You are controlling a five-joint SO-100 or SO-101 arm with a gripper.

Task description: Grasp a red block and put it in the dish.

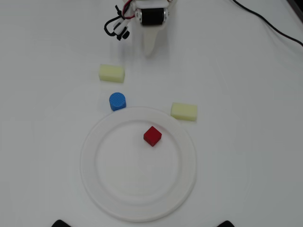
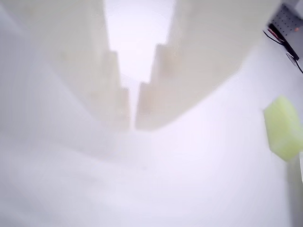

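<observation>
Claw (image 2: 133,124) closed in wrist view; overhead shows red block (image 1: 152,135) on dish (image 1: 94,187).

**Red block sitting in the dish**

The red block (image 1: 152,135), a small matte cube, is resting inside the dish (image 1: 94,184), turned so one corner is pointing toward the bottom of the overhead view. It is lying on the flat centre, up and to the right of the middle. The dish, a large round white plate with a ribbed rim, is lying flat on the white table.
</observation>
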